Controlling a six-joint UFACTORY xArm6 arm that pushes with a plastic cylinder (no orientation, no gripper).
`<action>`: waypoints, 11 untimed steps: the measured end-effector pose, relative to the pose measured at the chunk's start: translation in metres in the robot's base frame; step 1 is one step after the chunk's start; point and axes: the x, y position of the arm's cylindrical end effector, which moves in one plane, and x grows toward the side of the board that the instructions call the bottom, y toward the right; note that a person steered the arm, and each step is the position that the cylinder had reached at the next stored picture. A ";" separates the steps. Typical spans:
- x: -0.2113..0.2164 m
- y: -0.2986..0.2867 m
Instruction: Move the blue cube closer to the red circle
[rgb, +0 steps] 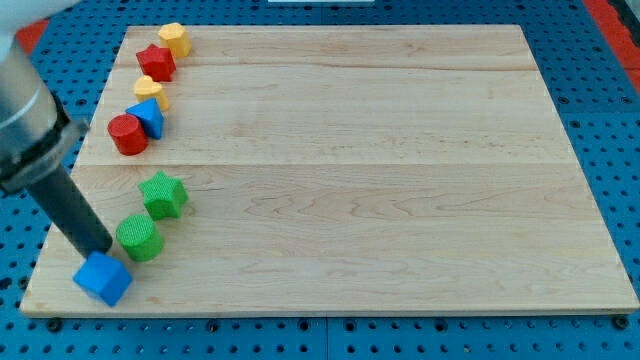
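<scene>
- rod (70, 205): straight, dark, near black; smooth, slight sheen along its length
- upper body (25, 110): wider grey cylinder, blurred; pale whitish patch at the view's top left corner
- my tip (103, 250): plain blunt end, same dark colour; no markings or screws to be made out

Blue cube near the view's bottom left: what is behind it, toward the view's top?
Just behind the blue cube stands the dark rod, my tip at its upper edge. The green cylinder sits up-right. The rod hides the wooden board behind it.
</scene>
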 end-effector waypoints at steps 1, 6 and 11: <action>-0.001 0.039; 0.051 0.055; 0.052 0.006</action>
